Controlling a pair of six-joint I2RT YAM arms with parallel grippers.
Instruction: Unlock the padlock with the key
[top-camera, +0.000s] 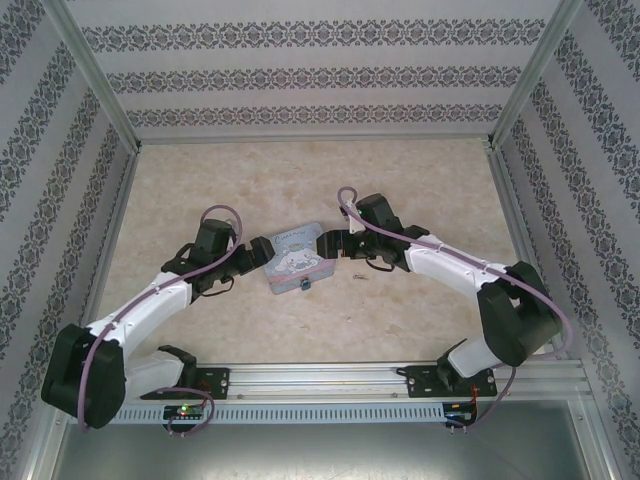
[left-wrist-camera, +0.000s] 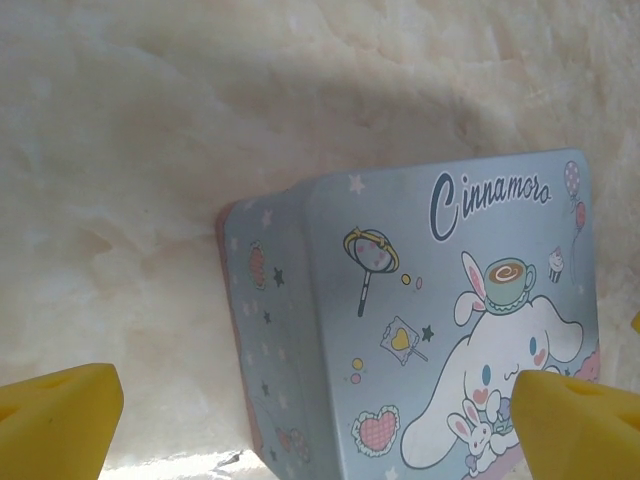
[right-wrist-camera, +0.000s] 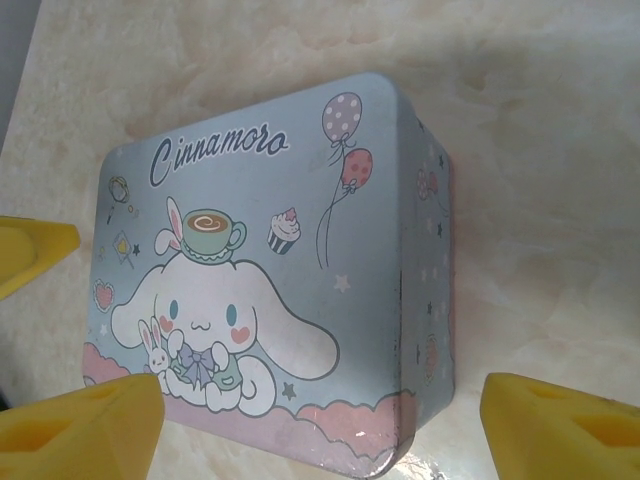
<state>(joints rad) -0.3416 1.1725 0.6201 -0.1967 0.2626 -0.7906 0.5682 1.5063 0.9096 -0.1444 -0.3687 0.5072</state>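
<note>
Seen from my remote desk: the left gripper (top-camera: 262, 250) and right gripper (top-camera: 332, 243) flank opposite ends of a rectangular, round-cornered metal tin (top-camera: 295, 258). Its satin light-blue lid is printed with a white long-eared cartoon dog, balloons and a teacup. The lid is on, so I cannot tell what it holds. Both pairs of jaws stand spread, and in the wrist views their blunt yellow pads (left-wrist-camera: 60, 420) straddle the tin's corners. The tin rests on a glossy, cream, marble-patterned table (top-camera: 420, 180). A tiny blue speck, the padlock (top-camera: 304, 287), lies against the tin's near edge, nearer than both grippers and between them. A dark sliver, apparently the key (top-camera: 356, 277), lies on the table just on the near side of the right gripper.
</note>
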